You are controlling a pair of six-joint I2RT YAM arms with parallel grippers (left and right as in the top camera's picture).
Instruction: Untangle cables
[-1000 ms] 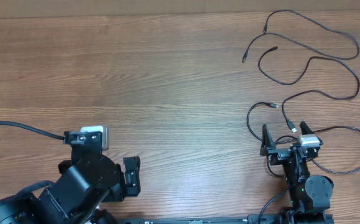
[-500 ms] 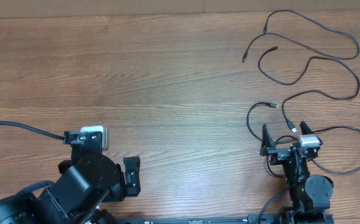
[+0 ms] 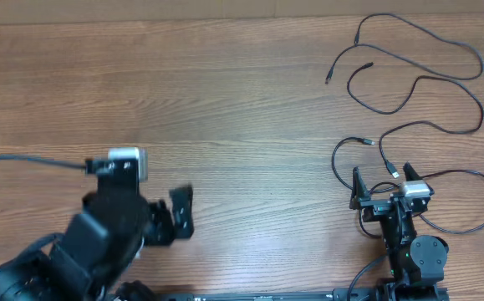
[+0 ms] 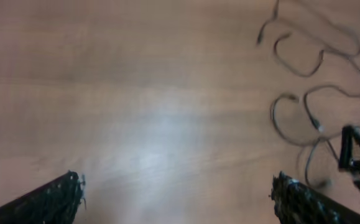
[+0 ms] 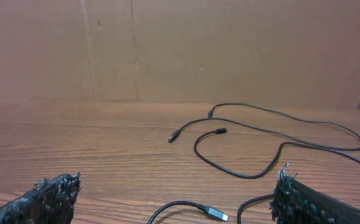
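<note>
Several thin black cables (image 3: 425, 79) lie in loose loops at the table's far right, also blurred in the left wrist view (image 4: 304, 68). The nearest loops (image 3: 342, 163) curl around my right gripper (image 3: 384, 182), which stands open low over the table. In the right wrist view a silver-tipped USB plug (image 5: 216, 214) lies between its open fingers (image 5: 316, 202), touching neither, and further strands (image 5: 242, 171) lie beyond. My left gripper (image 3: 173, 219) is open at the near left, far from the cables. The left wrist view shows only bare wood between its fingers (image 4: 55, 199).
The wooden table (image 3: 225, 100) fills the overhead view. A brown cardboard wall (image 5: 180, 50) stands behind the table's far edge. A thick black wire (image 3: 24, 159) runs from the left arm off the left side. The right arm's finger (image 4: 354, 155) shows in the left wrist view.
My left arm has shifted a little forward, away from the near edge, and its wrist view is blurred. The right arm and the cables have not moved.
</note>
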